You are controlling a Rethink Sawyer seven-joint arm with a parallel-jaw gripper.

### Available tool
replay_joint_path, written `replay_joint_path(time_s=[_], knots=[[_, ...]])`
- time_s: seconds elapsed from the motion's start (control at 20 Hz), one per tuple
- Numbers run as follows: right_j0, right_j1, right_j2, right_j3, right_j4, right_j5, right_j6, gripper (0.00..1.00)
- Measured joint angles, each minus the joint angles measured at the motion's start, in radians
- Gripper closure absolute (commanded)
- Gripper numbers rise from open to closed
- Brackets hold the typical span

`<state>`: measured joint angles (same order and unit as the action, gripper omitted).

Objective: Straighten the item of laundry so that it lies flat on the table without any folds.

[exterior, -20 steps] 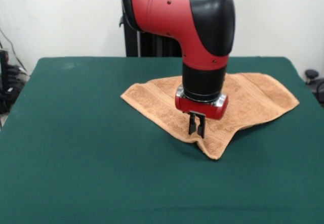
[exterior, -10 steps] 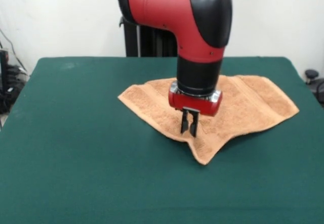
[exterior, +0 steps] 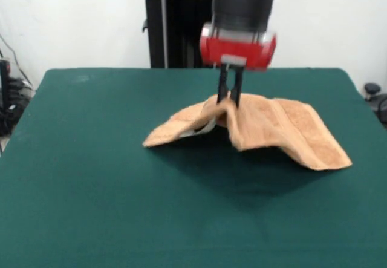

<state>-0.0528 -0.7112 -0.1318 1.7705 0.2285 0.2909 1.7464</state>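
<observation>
The green worktop (exterior: 91,207) spreads wide beneath everything. On its far right half the peach towel (exterior: 284,129) is tented, its middle lifted clear while the left and right corners rest on the cloth. The pincer (exterior: 230,100) hangs above centre, its fingers pinched narrow on the towel's raised peak.

Robot lab, felt-covered table (exterior: 91,189), bare white wall (exterior: 72,20)
</observation>
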Motion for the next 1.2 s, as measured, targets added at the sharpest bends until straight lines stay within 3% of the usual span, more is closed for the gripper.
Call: replay_joint_path(time_s=[0.35,0.6,0.85,1.0,1.2], knots=[[-0.003,-0.22,-0.001,0.107,-0.002,0.069,0.0,1.0],[-0.04,-0.289,0.006,0.154,-0.004,0.068,0.0,1.0],[-0.127,-0.3,0.055,0.179,-0.016,0.03,0.0,1.0],[-0.207,-0.264,0.113,0.18,-0.054,-0.055,0.0,1.0],[-0.235,-0.233,0.139,0.181,-0.083,-0.105,0.0,1.0]])
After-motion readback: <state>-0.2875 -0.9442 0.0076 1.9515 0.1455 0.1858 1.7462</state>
